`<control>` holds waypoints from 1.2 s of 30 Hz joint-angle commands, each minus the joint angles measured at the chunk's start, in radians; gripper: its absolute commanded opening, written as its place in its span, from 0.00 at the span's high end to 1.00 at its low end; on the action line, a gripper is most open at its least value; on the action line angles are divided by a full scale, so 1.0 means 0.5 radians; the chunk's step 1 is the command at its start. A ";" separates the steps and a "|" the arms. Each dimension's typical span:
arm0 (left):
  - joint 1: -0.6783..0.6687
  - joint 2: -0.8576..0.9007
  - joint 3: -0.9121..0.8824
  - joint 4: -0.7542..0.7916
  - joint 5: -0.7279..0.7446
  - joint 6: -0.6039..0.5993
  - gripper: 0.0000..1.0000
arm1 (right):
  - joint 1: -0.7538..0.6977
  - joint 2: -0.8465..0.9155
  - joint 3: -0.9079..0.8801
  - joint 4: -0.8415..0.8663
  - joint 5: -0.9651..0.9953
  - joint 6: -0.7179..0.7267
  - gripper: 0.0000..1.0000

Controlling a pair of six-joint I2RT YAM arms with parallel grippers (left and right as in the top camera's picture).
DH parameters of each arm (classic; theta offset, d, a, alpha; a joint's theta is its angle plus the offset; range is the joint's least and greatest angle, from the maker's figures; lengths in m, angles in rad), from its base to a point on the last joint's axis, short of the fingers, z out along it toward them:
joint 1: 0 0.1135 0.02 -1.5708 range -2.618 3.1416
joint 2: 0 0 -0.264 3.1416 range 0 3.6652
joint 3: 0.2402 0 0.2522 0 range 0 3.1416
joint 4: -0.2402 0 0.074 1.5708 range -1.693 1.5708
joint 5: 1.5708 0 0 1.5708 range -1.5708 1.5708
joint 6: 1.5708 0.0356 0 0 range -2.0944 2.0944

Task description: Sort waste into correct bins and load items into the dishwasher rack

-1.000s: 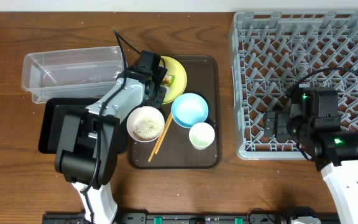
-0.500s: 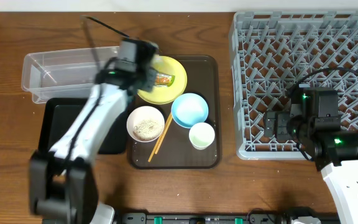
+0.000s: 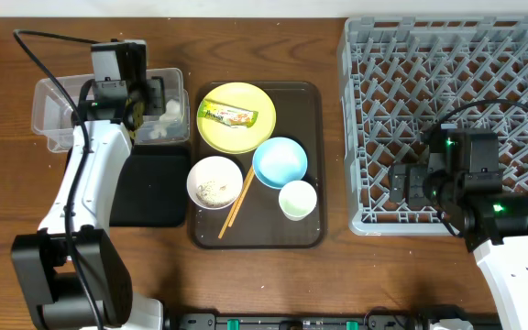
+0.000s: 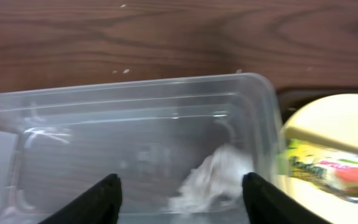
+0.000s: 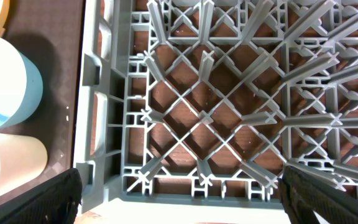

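Left gripper [image 4: 179,190] hangs over the clear tub [image 3: 58,115], fingers spread wide, nothing between them. A white crumpled clump [image 4: 213,177] lies in the tub's right end; material unclear. Snack wrapper [image 3: 228,115] lies flat on the yellow plate [image 3: 246,139], not binned. White bowl [image 3: 214,181] holds rice-like scraps. Blue bowl [image 3: 280,162], pale cup [image 3: 298,199] and chopsticks [image 3: 237,203] sit on the brown tray [image 3: 310,101]. Black tray [image 3: 149,192] looks bare. Right gripper [image 5: 182,199] waits over the rack [image 3: 383,55], fingers apart, empty. Rack holds no dishes. Judgement: early stage, with wrapper, scraps and all loading left
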 commanded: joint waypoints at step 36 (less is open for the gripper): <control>-0.696 0.527 -0.005 0.081 -0.043 -1.846 0.06 | -0.032 -0.009 0.042 -0.002 0.005 0.024 0.01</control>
